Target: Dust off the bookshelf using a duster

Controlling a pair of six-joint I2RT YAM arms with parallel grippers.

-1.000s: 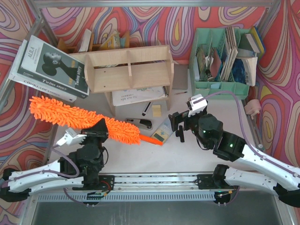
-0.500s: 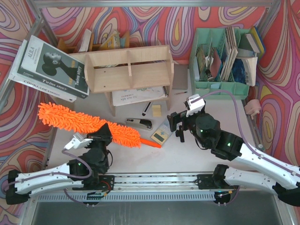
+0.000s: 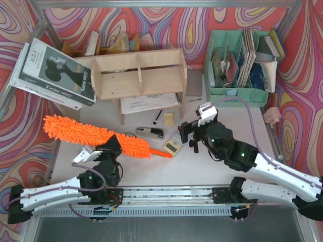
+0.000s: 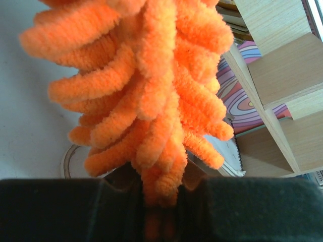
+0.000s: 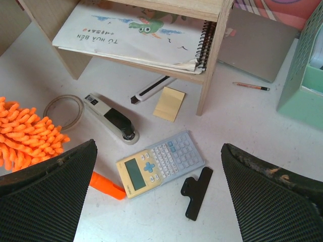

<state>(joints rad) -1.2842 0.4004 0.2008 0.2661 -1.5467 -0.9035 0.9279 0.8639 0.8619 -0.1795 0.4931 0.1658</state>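
left end effector (image 3: 113,145) clenched on the duster (image 3: 75,128), its long axis running left-right; bookshelf (image 3: 137,74) lies beyond, nearer this arm; right end effector (image 3: 189,135) spread, empty

my left gripper (image 4: 157,204) clamped on the duster (image 4: 151,96), its orange strands fanned up across my view, plywood bookshelf (image 4: 282,70) stood at right, white table (image 4: 22,131) at left

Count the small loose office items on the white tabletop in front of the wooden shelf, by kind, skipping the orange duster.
Stapler: 1
Calculator: 1
Binder clip: 1
Sticky-note pad: 1
Box cutter: 1
Clear ring: 1
Total: 6
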